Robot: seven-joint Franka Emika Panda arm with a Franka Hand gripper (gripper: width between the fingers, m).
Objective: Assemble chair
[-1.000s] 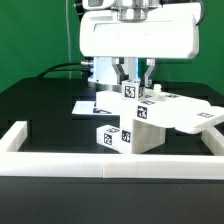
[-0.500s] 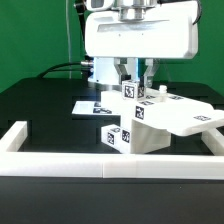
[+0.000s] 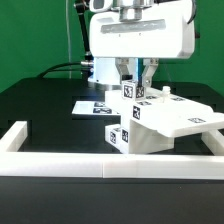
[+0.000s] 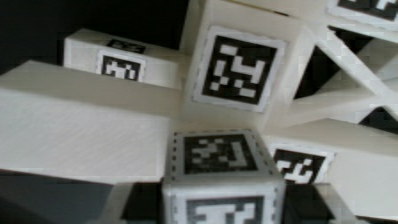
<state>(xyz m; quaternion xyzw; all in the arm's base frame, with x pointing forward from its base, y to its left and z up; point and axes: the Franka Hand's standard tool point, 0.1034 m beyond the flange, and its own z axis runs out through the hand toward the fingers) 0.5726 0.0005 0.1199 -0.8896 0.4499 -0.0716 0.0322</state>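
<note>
The chair [image 3: 160, 125] is a partly joined white cluster of a flat panel [image 3: 188, 118] and square tagged legs, standing on the black table just behind the front wall. My gripper [image 3: 134, 84] comes straight down from above. Its two fingers [image 3: 122, 72] are shut on an upright square leg [image 3: 131, 92] at the top of the cluster. In the wrist view this leg [image 4: 224, 180] fills the middle, with a taller tagged piece [image 4: 240, 62] and the flat panel [image 4: 89, 110] beyond it. The fingertips show at the bottom there, on both sides of the leg.
The marker board [image 3: 92, 105] lies flat on the table at the exterior view's left of the chair. A low white border wall [image 3: 90, 165] runs along the front and up both sides. The white robot base [image 3: 140, 40] stands behind.
The gripper and the chair cluster have turned a little together. The grip on the leg is unchanged.
</note>
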